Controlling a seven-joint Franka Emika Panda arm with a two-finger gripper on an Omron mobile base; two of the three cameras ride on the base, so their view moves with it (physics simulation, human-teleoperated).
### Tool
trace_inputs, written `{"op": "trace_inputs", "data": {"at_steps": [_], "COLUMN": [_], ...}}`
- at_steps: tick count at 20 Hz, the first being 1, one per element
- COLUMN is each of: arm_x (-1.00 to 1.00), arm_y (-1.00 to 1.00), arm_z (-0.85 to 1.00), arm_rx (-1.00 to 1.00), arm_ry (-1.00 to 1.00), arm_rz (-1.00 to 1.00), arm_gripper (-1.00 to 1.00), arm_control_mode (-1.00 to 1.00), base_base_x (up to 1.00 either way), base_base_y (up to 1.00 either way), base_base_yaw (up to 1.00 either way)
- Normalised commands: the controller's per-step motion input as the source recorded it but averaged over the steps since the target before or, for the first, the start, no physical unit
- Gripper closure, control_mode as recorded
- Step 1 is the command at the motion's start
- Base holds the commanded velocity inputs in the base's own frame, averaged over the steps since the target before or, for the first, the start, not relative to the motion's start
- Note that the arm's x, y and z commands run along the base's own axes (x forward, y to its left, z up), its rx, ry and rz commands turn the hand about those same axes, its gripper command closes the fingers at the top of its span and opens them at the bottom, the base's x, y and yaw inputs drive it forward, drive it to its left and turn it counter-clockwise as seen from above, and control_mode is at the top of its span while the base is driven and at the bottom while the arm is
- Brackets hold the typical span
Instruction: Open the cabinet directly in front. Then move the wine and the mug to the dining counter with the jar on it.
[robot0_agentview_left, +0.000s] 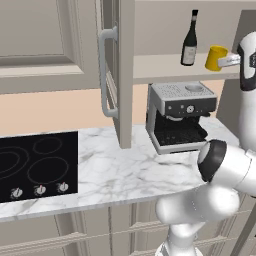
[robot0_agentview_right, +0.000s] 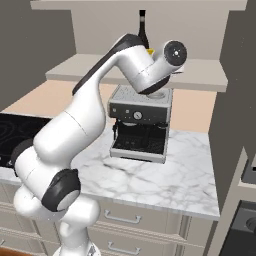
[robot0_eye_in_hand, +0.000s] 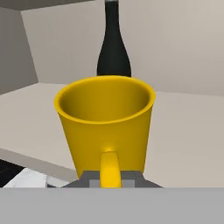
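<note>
The cabinet (robot0_agentview_left: 165, 67) stands open, its door (robot0_agentview_left: 122, 75) swung out edge-on toward me. On its inner shelf stands the dark wine (robot0_agentview_left: 189, 42) (robot0_eye_in_hand: 113, 52) (robot0_agentview_right: 143, 27). Just right of it, at the shelf's front edge, is the yellow mug (robot0_agentview_left: 216, 57) (robot0_eye_in_hand: 107, 122), seen as a yellow sliver (robot0_agentview_right: 150, 51) behind my arm. My gripper (robot0_agentview_left: 229, 61) (robot0_eye_in_hand: 109, 178) reaches in from the right and is shut on the mug's handle (robot0_eye_in_hand: 109, 168). The mug's base is hidden, so I cannot tell whether it rests on the shelf. The dining counter and the jar are out of view.
A silver espresso machine (robot0_agentview_left: 180, 115) (robot0_agentview_right: 140, 125) stands on the marble counter (robot0_agentview_left: 115, 170) right under the shelf. A black cooktop (robot0_agentview_left: 37, 165) lies at the left. The open door's bar handle (robot0_agentview_left: 104, 75) juts out over the counter. A dark tall wall (robot0_agentview_right: 240, 90) bounds the right.
</note>
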Motion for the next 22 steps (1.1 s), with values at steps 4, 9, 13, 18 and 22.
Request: {"op": "trace_inputs", "data": {"at_steps": [4, 9, 13, 18, 22], "arm_x": [-0.43, -0.36, -0.42, -0.67, -0.94], "arm_y": [0.29, 0.25, 0.09, 0.00, 0.00], "arm_z": [0.15, 0.23, 0.20, 0.02, 0.00], "arm_rx": [-0.01, 0.00, 0.00, -0.01, -0.03], "arm_ry": [-0.01, 0.00, 0.00, 0.00, 0.00], "arm_rz": [0.00, 0.00, 0.00, 0.01, 0.05], "arm_gripper": [1.00, 1.00, 1.00, 1.00, 1.00], "arm_control_mode": [-1.00, -1.00, -1.00, -1.00, -1.00], "base_base_x": [0.00, 0.00, 0.00, 0.00, 0.00], "base_base_y": [0.00, 0.00, 0.00, 0.00, 0.00], "base_base_yaw": [0.00, 0.00, 0.00, 0.00, 0.00]}}
